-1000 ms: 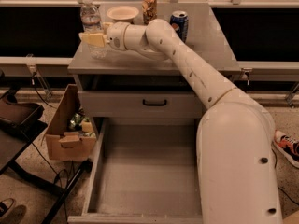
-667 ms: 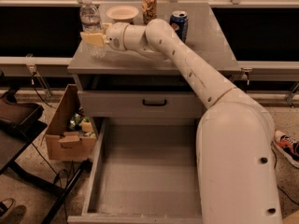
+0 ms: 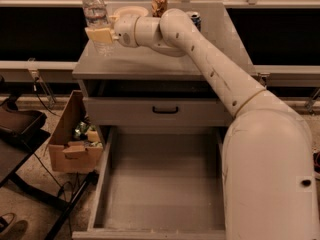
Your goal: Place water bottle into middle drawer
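Observation:
The water bottle (image 3: 95,15), clear with a white cap, stands upright at the far left of the cabinet top (image 3: 150,61). My gripper (image 3: 101,35) is shut on its lower body, with pale pads on either side, and holds it at or just above the surface. My arm reaches in from the lower right across the cabinet. The middle drawer (image 3: 160,184) is pulled wide open below, a large grey box with a bare floor and low side walls.
An orange-patterned can (image 3: 159,4), a blue Pepsi can (image 3: 194,18) and a pale bowl (image 3: 131,11) sit at the back of the top. The shut drawer front has a black handle (image 3: 165,110). A cardboard box (image 3: 75,144) and a black stand (image 3: 20,134) are on the left.
The gripper and the water bottle have risen a little together. The arm has also shifted to the right, and the drawer stays open.

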Available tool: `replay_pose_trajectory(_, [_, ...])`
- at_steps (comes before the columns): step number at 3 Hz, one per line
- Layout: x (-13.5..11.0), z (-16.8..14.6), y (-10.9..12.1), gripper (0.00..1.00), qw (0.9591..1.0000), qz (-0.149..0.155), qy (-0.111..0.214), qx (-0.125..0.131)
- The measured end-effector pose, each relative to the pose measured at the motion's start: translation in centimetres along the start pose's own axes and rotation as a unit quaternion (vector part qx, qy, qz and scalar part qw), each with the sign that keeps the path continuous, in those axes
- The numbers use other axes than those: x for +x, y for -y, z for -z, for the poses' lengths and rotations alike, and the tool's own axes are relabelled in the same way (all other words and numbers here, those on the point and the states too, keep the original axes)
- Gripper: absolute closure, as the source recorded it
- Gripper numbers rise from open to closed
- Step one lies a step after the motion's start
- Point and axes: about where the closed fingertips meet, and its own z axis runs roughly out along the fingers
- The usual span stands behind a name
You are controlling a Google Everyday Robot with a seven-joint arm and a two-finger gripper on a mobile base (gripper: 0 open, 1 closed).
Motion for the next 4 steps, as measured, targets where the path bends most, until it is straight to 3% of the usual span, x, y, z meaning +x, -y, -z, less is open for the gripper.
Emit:
replay_pose_trajectory(1, [-5.1, 3.8, -3.3, 1.0, 0.9988, 0.042, 0.024, 0.011])
replay_pose_trajectory(2, [-6.3, 6.9, -7.5, 1.0, 0.9975, 0.055, 0.038, 0.019])
replay_pose_trajectory(3, [-2.1, 11.4, -11.7, 1.0, 0.9996, 0.013, 0.021, 0.012])
replay_pose_trajectory(4, [5.5, 15.0, -15.3, 1.0, 0.9996, -0.02, -0.006, 0.018])
